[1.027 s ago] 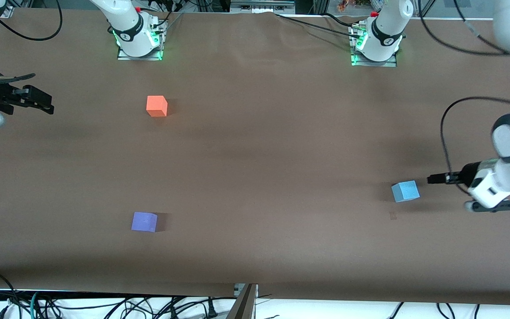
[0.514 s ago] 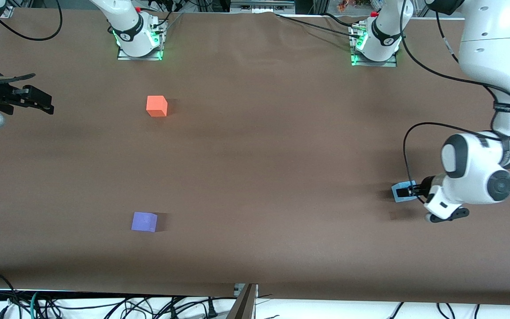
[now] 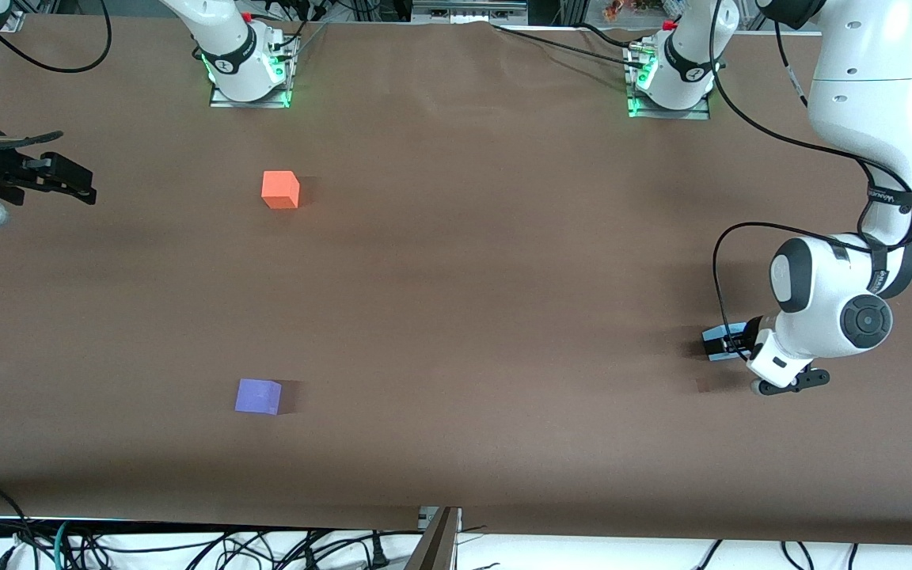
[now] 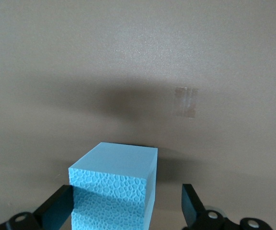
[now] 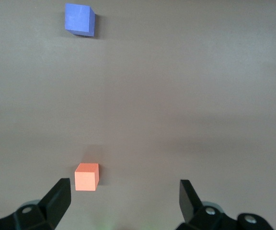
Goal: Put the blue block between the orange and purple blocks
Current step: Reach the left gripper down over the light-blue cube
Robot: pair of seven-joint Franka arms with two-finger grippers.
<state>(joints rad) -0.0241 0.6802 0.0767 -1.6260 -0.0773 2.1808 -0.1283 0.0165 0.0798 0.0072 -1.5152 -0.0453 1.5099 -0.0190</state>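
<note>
The blue block [image 3: 714, 343] sits on the table near the left arm's end; it is in the lower middle of the left wrist view [image 4: 114, 187]. My left gripper [image 3: 731, 343] is down at the block, open, with a finger on each side [image 4: 123, 208]; one finger [image 4: 57, 209] is close against the block, the other stands apart from it. The orange block [image 3: 280, 190] and the purple block [image 3: 258, 396] lie toward the right arm's end, purple nearer the front camera. My right gripper [image 3: 76, 184] waits open and empty at the table's edge; its view shows orange [image 5: 86, 176] and purple [image 5: 79, 19].
A small patch of tape [image 3: 703, 385] lies on the brown table just nearer the camera than the blue block, also in the left wrist view [image 4: 186, 101]. The arm bases [image 3: 248, 71] stand at the back edge. Cables hang along the front edge.
My left arm has swung in from the table's end and brought its open gripper down around the blue block. The right arm and the orange and purple blocks have not moved.
</note>
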